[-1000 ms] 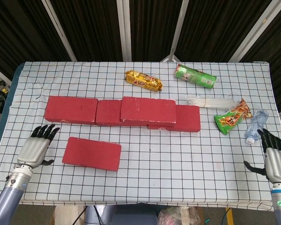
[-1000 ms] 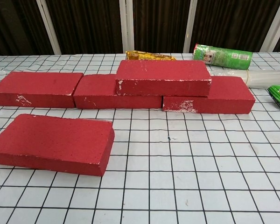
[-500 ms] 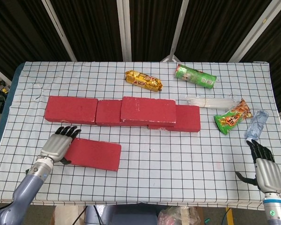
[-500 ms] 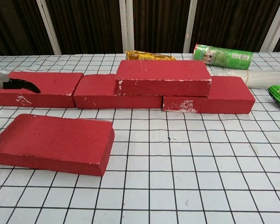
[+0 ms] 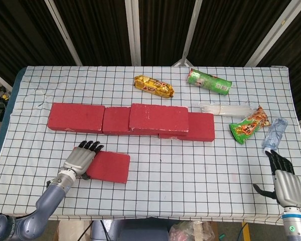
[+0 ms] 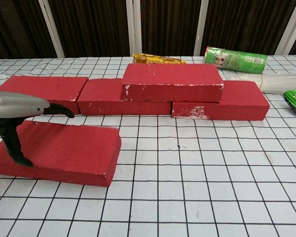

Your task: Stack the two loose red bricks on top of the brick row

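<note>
My left hand (image 5: 80, 159) lies flat over the left end of the loose red brick (image 5: 108, 167), fingers reaching past its far edge and thumb down against its near side; whether it grips yet I cannot tell. My right hand (image 5: 283, 178) hovers at the near right edge of the tabletop (image 5: 190, 175), fingers apart, holding nothing. Beyond the loose brick runs the brick row (image 5: 75, 117), with one stacked brick (image 5: 158, 119) already on top. Farther back lie a gold snack packet (image 5: 153, 86) and a green chip can (image 5: 208, 81).
</note>
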Tool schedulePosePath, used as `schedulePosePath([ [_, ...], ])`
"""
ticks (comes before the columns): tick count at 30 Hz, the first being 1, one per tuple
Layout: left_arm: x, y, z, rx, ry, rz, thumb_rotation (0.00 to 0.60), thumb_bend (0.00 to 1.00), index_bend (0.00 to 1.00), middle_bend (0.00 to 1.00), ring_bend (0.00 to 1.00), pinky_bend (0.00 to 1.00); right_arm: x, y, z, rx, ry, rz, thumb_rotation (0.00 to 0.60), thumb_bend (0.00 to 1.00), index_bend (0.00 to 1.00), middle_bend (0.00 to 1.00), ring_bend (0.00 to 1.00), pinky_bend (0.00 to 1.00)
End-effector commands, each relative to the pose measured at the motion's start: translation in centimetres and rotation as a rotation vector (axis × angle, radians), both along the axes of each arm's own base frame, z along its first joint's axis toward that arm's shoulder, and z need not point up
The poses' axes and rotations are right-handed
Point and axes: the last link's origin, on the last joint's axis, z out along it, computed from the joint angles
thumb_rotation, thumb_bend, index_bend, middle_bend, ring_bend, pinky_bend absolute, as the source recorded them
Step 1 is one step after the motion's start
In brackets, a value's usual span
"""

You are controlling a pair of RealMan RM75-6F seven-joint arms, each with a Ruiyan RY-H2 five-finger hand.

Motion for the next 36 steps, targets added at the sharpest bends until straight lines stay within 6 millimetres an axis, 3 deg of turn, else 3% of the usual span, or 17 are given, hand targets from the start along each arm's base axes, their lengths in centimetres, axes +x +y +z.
schedulePosePath([
  [1, 0.3, -0.1, -0.3, -0.004, -0.001, -0.007, 0.600, 0.00, 0.00, 0.00, 0.00, 0.00, -0.1, 0.0, 0.1, -0.003, 0.000, -0.004, 0.600, 0.21, 0.03, 0.00, 0.00, 0.00],
  [9, 1.4, -0.3, 0.2, 0.019, 0.000, -0.032, 0.600, 0.00, 0.00, 0.00, 0.00, 0.00, -0.4, -0.2, 0.1, -0.003, -0.006, -0.020, 0.600, 0.21, 0.03, 0.00, 0.00, 0.00],
  [19, 1.5, -0.6, 1.3, 0.045, -0.005, -0.031, 0.600, 0.00, 0.00, 0.00, 0.00, 0.00, -0.3, -0.2, 0.1, -0.008, -0.009, -0.029, 0.600, 0.21, 0.03, 0.00, 0.00, 0.00],
  [36, 0.5, -0.8, 0.2, -0.004, 0.039, -0.011, 0.600, 0.00, 0.00, 0.00, 0.00, 0.00, -0.4, -0.2, 0.0, -0.004, -0.008, -0.039, 0.600, 0.21, 0.03, 0.00, 0.00, 0.00],
])
